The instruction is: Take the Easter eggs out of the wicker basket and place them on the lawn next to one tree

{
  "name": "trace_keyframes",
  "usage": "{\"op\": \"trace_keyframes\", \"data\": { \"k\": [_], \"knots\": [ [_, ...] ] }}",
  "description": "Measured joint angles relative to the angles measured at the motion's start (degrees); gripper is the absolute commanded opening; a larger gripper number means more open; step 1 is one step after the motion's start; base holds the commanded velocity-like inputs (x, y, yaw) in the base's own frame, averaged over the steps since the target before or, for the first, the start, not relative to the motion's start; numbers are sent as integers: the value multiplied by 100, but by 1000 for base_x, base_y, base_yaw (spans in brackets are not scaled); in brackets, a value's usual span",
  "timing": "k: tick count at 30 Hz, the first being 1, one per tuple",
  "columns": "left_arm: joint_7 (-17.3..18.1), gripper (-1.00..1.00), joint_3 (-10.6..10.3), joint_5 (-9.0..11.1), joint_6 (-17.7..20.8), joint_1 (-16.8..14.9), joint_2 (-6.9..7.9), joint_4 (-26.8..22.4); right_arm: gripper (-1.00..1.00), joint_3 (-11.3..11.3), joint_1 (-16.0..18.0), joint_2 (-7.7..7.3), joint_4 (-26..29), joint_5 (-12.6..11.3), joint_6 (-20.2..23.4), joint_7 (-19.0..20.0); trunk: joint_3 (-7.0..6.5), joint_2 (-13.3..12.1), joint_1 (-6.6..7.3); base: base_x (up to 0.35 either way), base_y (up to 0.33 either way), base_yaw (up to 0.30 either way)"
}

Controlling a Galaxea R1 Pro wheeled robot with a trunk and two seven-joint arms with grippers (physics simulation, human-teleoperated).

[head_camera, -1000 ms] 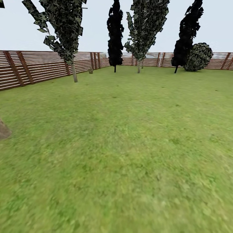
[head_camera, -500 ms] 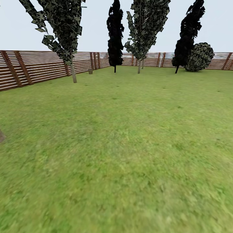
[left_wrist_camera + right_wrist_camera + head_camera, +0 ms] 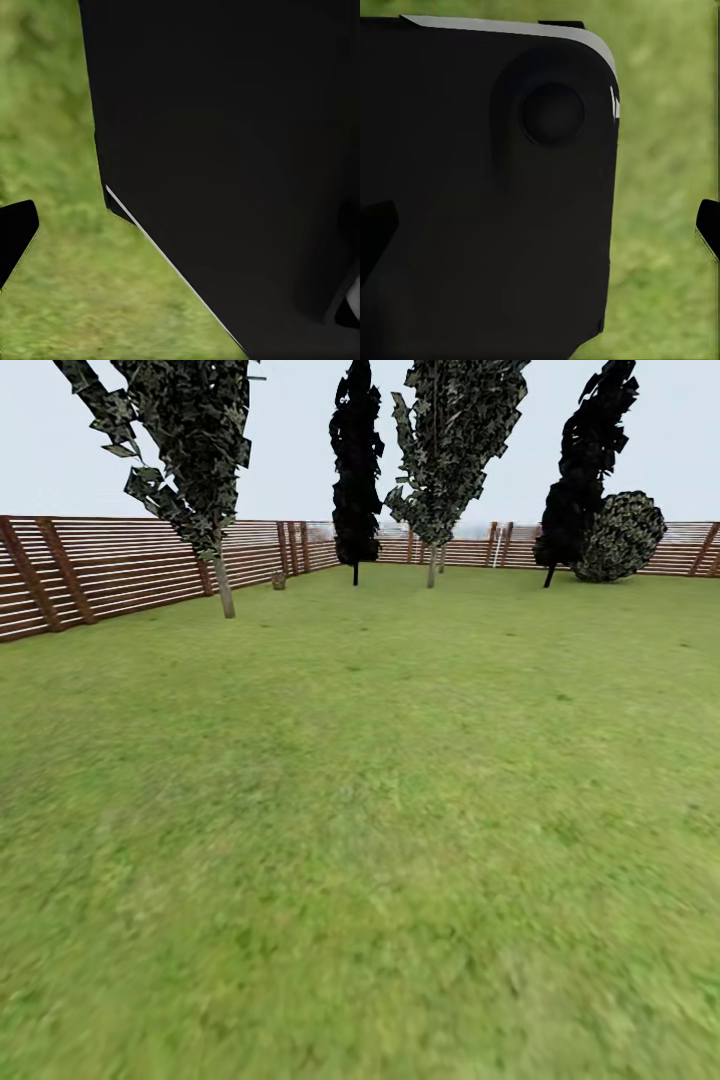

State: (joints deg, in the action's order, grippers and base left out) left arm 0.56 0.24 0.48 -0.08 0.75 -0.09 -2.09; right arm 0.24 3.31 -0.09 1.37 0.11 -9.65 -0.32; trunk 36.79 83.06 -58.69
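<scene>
1. The robot looks to be in transit across the lawn (image 3: 380, 810), so the task seems barely begun; no egg lies beside any trunk in view, and all 3 Easter eggs presumably remain to be lifted out and set down.
2. A small tan-brown object by the far fence (image 3: 120, 565), close to the nearest pale-trunked tree (image 3: 225, 585), may be the wicker basket (image 3: 279, 580); it is too small to confirm, and no eggs can be made out in it.
3. A second pale-trunked tree (image 3: 432, 565) stands further back, between 2 dark cypress-shaped trees (image 3: 355, 470); a round bush (image 3: 620, 538) sits at the far right; either pale trunk could serve as the drop spot, in this judgement.
4. The head view gives the whole garden layout, which the wrist views lack.
5. The left wrist view shows blurred grass (image 3: 52, 247) beside a large black body part (image 3: 240, 165); a dark tip at the frame edge may be a finger, so whether the left gripper is open or closed cannot be told.
6. The right wrist view shows a black housing (image 3: 487, 202) with grass (image 3: 667, 187) beyond; the right gripper's state likewise cannot be told.
</scene>
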Motion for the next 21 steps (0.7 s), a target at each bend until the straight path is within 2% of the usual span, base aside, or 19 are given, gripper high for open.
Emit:
{"op": "trace_keyframes", "data": {
  "k": [21],
  "knots": [
    [4, 100, 0, -8, 16, 0, 0, 1, 100, -1, 0, 0, -1, -2, 0, 0, 0, 0, 0, 340, 0, 0]
  ]
}}
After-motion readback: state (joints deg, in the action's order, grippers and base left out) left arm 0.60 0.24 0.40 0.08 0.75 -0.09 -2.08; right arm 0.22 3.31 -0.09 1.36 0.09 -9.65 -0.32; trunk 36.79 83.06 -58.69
